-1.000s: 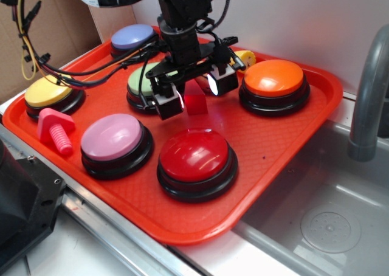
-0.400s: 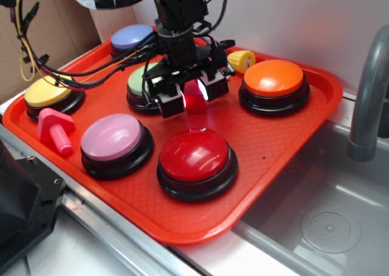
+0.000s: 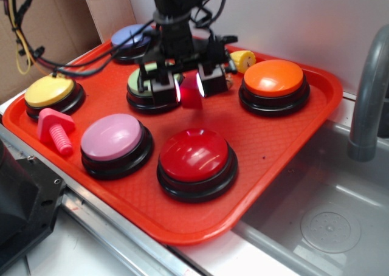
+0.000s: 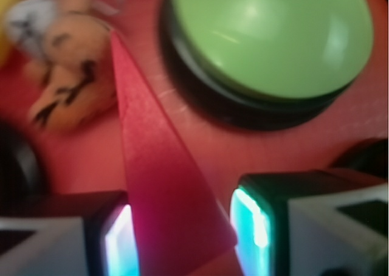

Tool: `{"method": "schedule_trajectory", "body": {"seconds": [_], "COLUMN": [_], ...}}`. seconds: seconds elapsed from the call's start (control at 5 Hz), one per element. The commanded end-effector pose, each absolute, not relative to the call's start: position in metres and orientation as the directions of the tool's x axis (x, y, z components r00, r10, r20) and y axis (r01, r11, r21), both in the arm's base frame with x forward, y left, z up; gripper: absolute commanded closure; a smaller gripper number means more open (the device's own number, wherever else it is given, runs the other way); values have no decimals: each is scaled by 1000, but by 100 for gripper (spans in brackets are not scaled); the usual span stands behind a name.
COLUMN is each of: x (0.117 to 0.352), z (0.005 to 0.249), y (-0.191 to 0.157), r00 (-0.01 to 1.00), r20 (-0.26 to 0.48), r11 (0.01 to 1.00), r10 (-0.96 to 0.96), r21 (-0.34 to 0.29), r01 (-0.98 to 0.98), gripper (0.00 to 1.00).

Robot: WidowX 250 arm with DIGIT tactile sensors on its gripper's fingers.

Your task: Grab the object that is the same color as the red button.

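The small red wedge block [image 3: 192, 93] sits between the two lit fingers of my gripper [image 3: 189, 87], which is shut on it and holds it a little above the orange tray [image 3: 285, 142]. In the wrist view the wedge [image 4: 164, 185] fills the gap between the glowing pads, its point towards the orange tiger toy. The large glossy red button [image 3: 196, 157] stands on the tray in front of and below the gripper. The green button [image 3: 141, 81] is just behind the left finger and shows in the wrist view [image 4: 273, 39] too.
Orange button [image 3: 273, 81] to the right, pink button [image 3: 115, 141] front left, yellow button [image 3: 51, 92] far left, purple button [image 3: 130, 37] at the back. A pink bolt toy [image 3: 55, 130] lies left. A small yellow toy [image 3: 243, 59] lies behind. Sink and grey faucet [image 3: 368, 100] are right.
The fingers closed on the red wedge, which stood on the tray a second ago, and the gripper has risen with it off the tray.
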State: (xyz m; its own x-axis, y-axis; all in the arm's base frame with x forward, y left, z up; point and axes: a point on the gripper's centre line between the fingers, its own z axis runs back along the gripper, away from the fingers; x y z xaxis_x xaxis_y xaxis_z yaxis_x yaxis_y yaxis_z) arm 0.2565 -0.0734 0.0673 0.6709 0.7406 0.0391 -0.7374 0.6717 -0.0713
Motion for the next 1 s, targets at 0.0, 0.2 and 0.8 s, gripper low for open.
{"method": "schedule_trajectory", "body": {"seconds": [0.0, 0.2, 0.8], "x": [252, 247, 227], "z": [139, 151, 174], "y": [-81, -88, -96], "r00": [931, 990, 989], "r20": [0, 18, 147], "r11": [929, 981, 998], "r10": [365, 143, -9], "r21": [-66, -132, -55], "r01": [-364, -139, 17], "gripper": [100, 100, 100]}}
